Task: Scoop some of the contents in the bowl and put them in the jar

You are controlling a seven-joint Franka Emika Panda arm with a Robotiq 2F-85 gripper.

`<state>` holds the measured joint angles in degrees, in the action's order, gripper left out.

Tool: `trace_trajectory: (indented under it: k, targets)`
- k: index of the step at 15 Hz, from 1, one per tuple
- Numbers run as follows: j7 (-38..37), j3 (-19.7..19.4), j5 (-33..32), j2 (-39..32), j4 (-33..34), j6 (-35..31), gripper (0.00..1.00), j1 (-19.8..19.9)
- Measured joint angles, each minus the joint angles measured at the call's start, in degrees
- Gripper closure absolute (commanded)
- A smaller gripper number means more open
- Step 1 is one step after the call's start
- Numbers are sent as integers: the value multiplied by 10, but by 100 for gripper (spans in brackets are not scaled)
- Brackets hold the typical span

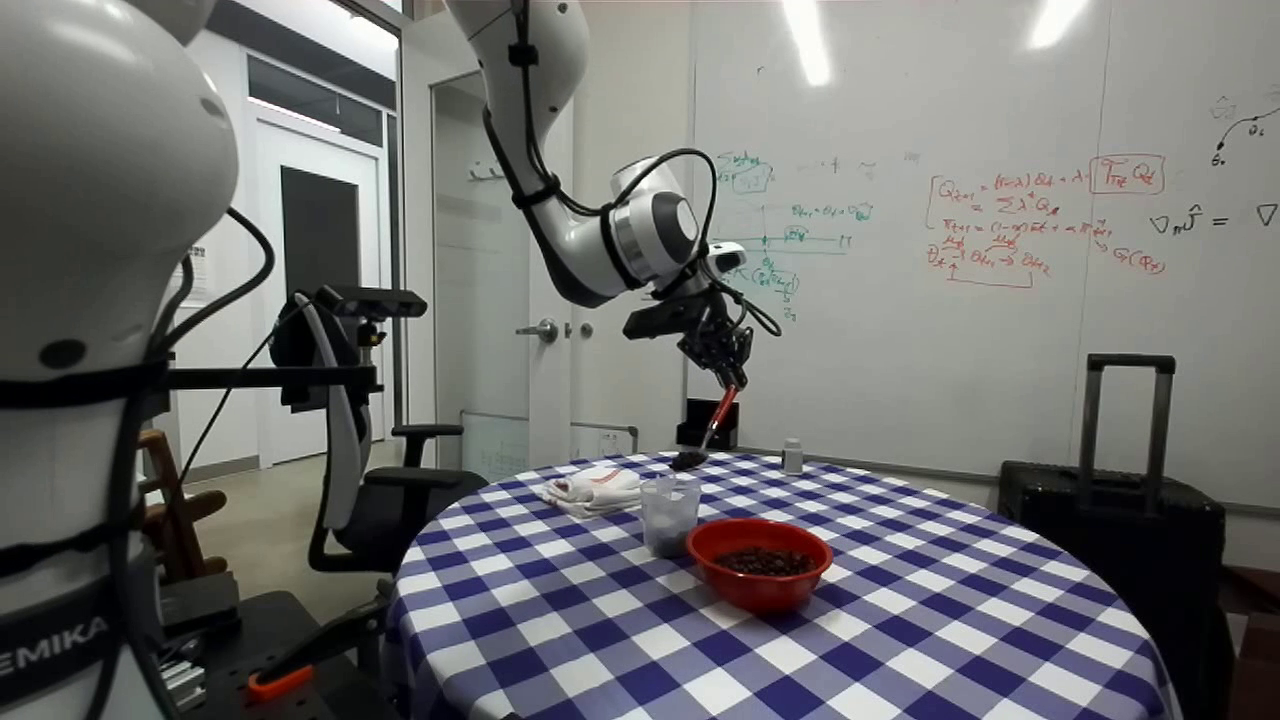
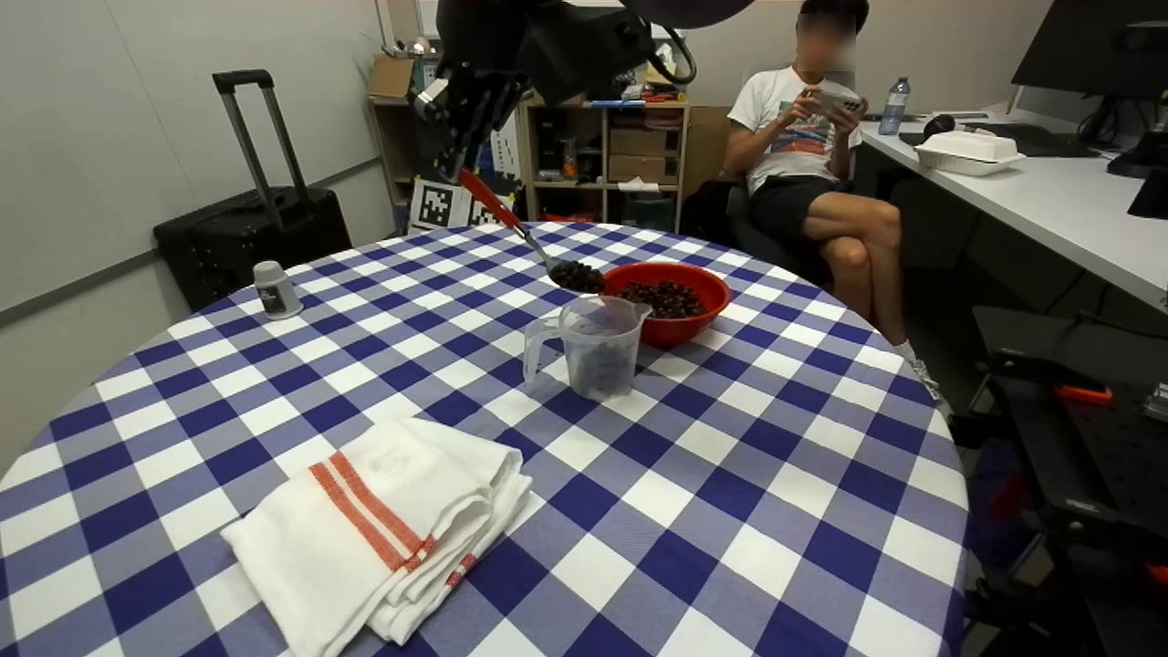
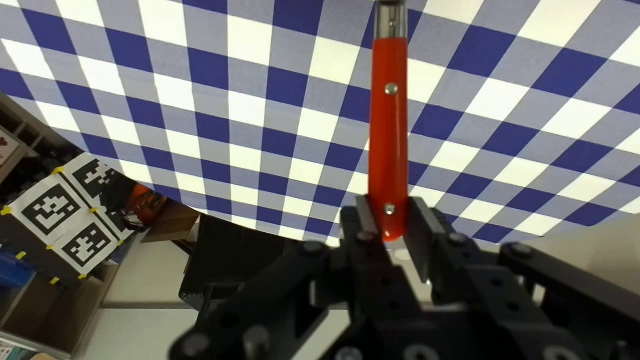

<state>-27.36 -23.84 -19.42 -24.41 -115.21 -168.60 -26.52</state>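
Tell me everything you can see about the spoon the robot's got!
The spoon has a glossy red handle with two shiny round studs, then a silvery, metal-looking neck. The gripper is shut on the handle near its end. The spoon hangs in the air, slanting down from the gripper, and its far end is heaped with dark, bean-like bits. In both exterior views that end shows just above the rim of the jug; I can't tell whether it is straight over it.
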Motion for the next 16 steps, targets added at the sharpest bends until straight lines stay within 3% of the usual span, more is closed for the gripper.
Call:
trace_trajectory:
  k: [16]
  targets:
    - [-81,-142,-40,-8,-28,-22,95,-122]
